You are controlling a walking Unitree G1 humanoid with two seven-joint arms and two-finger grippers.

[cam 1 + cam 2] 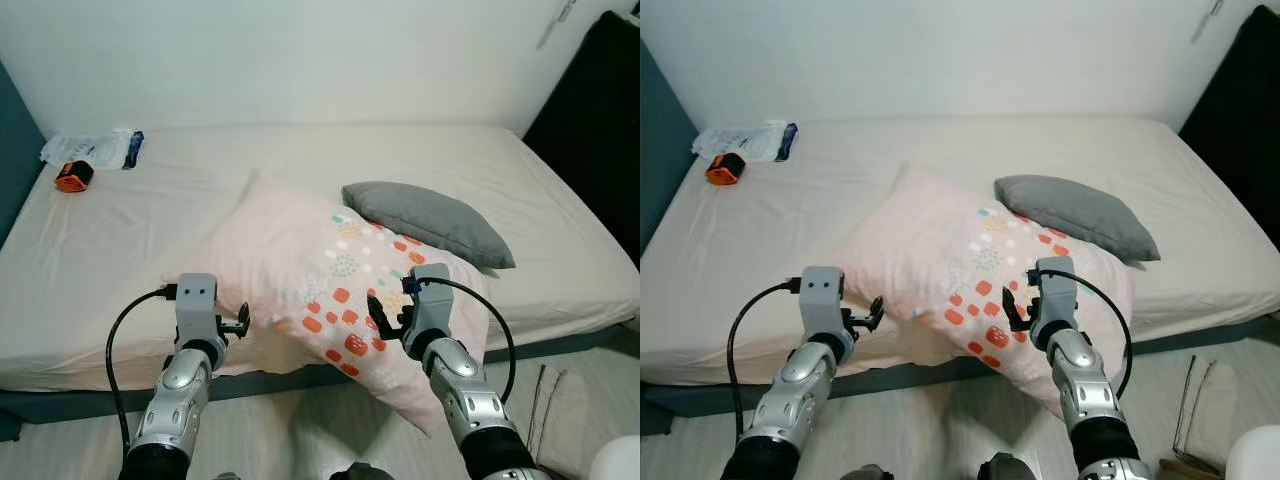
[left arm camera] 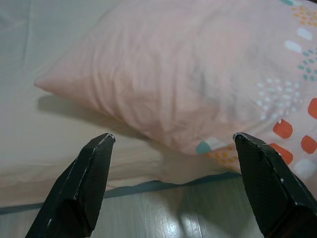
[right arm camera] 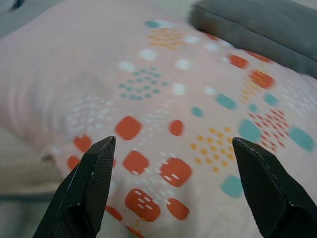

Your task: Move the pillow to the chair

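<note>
Two grippers, left gripper (image 2: 173, 136) and right gripper (image 3: 173, 141), hover with fingers spread wide before the pink pillow (image 1: 310, 270) on the bed (image 1: 120, 240).

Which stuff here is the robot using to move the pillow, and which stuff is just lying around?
For the job:
pink patterned pillow
left gripper, open
right gripper, open

Just lying about:
grey pillow
orange object
plastic packet

Head views down over bed (image 1: 120, 240); wrist views close on pillow (image 2: 198, 74).
</note>
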